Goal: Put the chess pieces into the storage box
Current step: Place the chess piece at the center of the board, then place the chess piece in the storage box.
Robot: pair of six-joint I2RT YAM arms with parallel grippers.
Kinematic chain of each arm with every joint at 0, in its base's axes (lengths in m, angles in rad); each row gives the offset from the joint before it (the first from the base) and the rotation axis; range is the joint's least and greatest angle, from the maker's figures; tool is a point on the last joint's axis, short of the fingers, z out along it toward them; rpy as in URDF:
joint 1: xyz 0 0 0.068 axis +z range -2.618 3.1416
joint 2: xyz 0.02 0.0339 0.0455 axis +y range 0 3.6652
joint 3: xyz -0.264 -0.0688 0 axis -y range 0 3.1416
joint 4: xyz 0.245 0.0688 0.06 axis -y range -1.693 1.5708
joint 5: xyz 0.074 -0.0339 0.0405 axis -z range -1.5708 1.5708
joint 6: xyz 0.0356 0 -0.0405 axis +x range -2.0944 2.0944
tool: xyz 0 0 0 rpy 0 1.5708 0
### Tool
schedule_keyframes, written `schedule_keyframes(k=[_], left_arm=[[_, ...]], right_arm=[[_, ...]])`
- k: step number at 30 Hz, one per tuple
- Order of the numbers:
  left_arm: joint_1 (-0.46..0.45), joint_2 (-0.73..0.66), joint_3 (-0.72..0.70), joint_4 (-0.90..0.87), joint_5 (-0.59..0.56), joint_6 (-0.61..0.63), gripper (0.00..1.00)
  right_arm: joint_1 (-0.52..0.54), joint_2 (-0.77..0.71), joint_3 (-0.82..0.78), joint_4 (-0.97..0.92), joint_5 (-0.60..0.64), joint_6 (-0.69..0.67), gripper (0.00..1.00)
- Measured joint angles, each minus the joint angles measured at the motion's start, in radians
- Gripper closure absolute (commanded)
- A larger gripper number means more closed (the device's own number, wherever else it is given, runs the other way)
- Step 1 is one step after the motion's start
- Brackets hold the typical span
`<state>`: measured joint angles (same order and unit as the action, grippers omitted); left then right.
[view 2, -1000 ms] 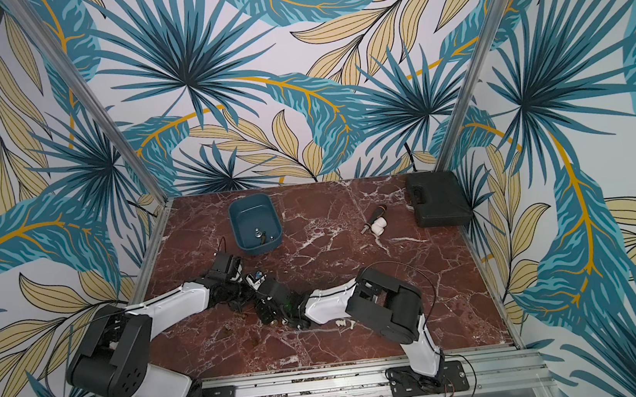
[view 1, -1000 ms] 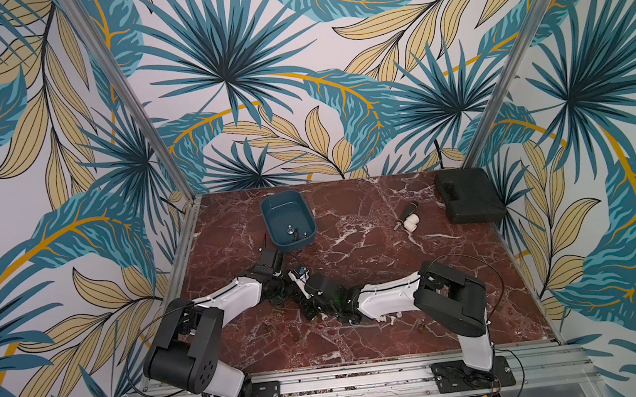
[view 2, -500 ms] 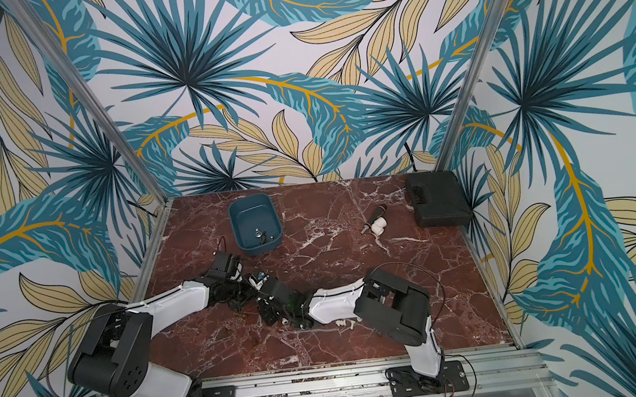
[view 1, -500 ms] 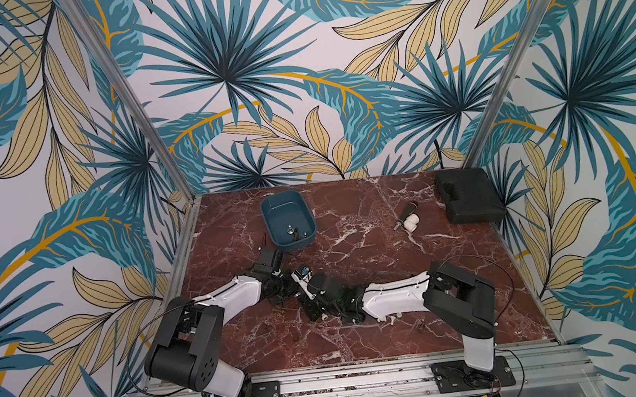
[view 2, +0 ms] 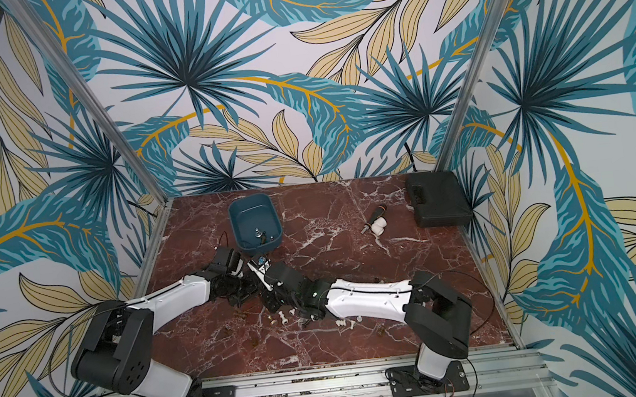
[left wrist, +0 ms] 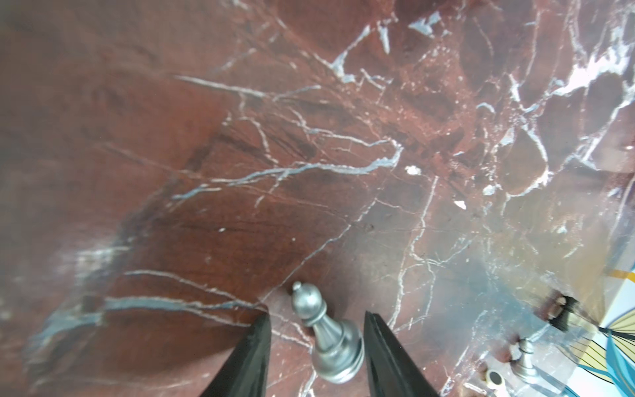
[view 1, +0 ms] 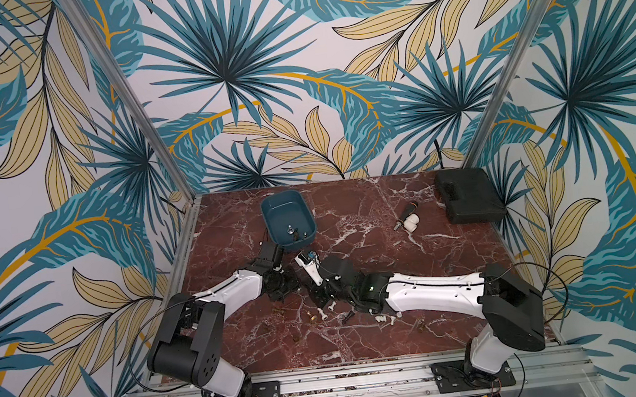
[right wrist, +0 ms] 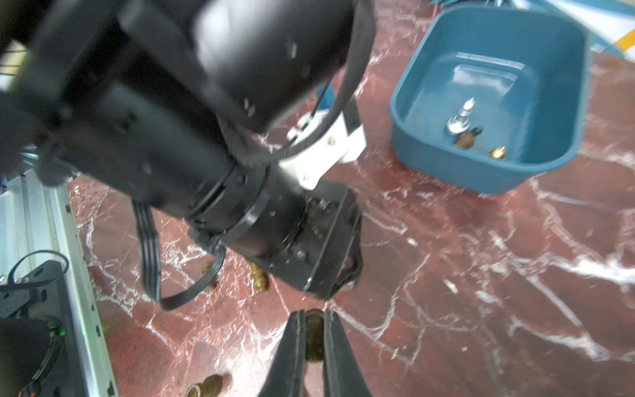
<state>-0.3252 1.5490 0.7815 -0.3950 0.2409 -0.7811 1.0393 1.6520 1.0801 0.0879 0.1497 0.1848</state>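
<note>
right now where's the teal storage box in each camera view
Top view: storage box at the back of the table, left of centre.
Top view: storage box, same spot.
Left wrist: not in it.
Right wrist: storage box past the left arm.
Shared landmark: the silver piece lying inside it, seen in all but the left wrist.

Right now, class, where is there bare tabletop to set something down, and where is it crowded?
Bare: between storage box and screwdriver; also between black case and right arm. Crowded: the near middle, chess pieces scattered around both arms.
</note>
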Motion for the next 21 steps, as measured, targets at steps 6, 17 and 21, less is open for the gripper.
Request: schedule_keyframes(k=[6,17,21], left_arm=[[0.005,-0.031,0.005,-0.086,-0.053,0.011,0.51],[0.068,-0.076,0.142,-0.189,-0.088,0.071,0.51],[0.076,-0.046,0.182,-0.203,-0.080,0.105,0.52]], right_arm=[[-0.071,-0.007,0.118,-0.092,0.005,-0.029,1.00],[-0.258,0.383,0.739,-0.335,-0.088,-0.028,1.00],[-0.303,0.616,0.988,-0.434,-0.117,-0.024,0.98]])
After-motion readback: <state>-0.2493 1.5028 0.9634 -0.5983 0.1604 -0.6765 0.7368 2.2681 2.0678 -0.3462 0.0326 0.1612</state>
